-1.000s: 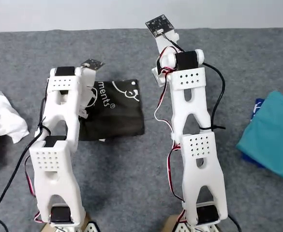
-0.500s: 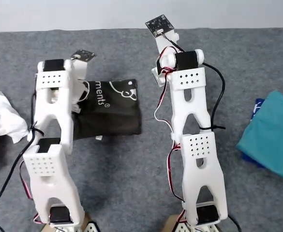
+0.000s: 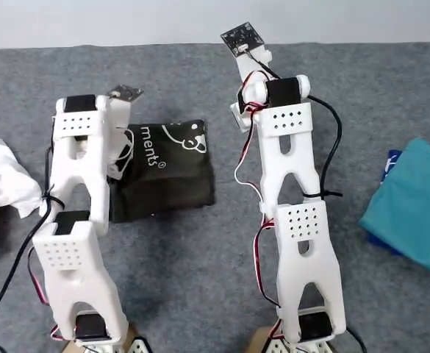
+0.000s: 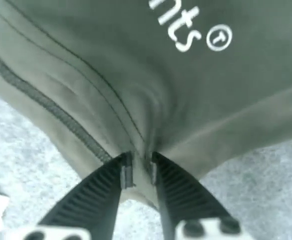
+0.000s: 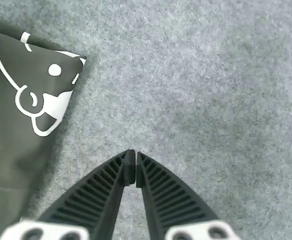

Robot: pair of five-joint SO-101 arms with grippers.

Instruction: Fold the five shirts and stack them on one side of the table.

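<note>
Lets go of the folded black cotton shirt with white print [image 3: 167,173], left of centre, after drawing it slightly leftward, the left gripper [image 4: 138,172] opening at its edge. Holds right gripper [image 5: 132,172] closed, empty, just right of it. Yet to join the teal folded pile [image 3: 413,202] at right.

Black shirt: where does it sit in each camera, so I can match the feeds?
High view: black shirt on the grey table, partly under the left arm.
Left wrist view: close up, its edge between the left gripper's parting fingers.
Right wrist view: black shirt lying apart from the shut right gripper.
Shared landmark: its white print, lettering and cartoon face.
</note>
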